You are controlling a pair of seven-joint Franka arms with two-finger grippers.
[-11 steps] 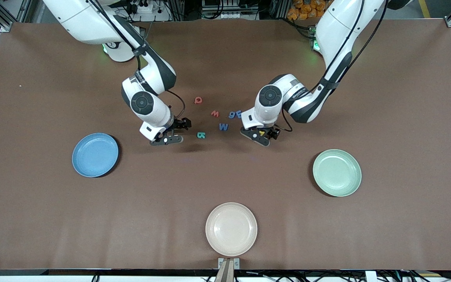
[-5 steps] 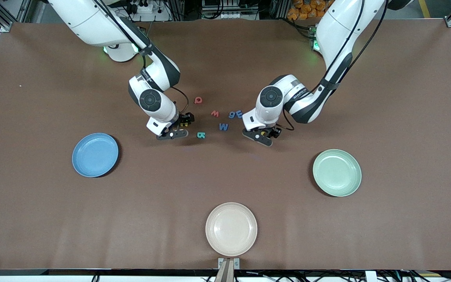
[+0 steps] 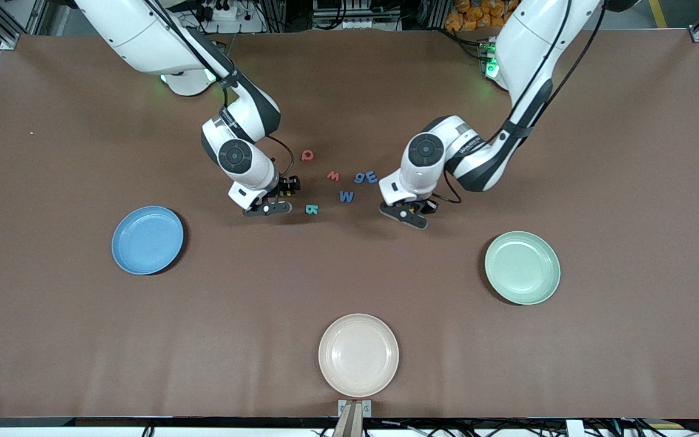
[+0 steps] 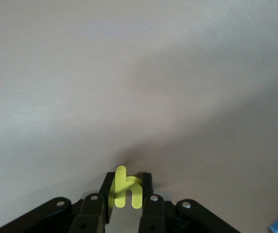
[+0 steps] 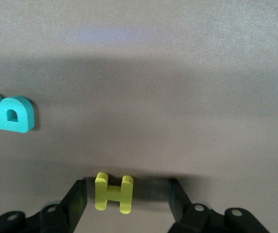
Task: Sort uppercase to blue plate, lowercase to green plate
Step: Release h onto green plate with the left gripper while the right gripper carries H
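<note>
The left gripper [image 4: 126, 194] pinches the yellow h [image 4: 125, 188] between its fingers, the letter standing up out of the closed jaws, and it hangs low over bare table just right of centre in the front view [image 3: 411, 213]. Over on the right arm, the right gripper [image 5: 127, 199] has its fingers spread, and the yellow H [image 5: 112, 192] sits between them, tight to one finger with a clear gap to the other; in the front view that gripper [image 3: 272, 203] is low over the table left of centre. The teal R [image 5: 8, 112] lies flat just beside it [image 3: 311, 209]. Between the two grippers, mid-frame, sit the blue W [image 3: 346, 196], small red w [image 3: 333, 176], blue g [image 3: 360, 178] and dark blue E [image 3: 372, 176], with the red Q [image 3: 307, 155] highest of the cluster. The blue plate [image 3: 147, 240] rests at left, the green plate [image 3: 522, 267] at right, and a beige plate [image 3: 358, 354] at bottom centre. Against half a second ago, the left gripper has slid a touch right and lower in the frame, while the right gripper has hardly moved
</note>
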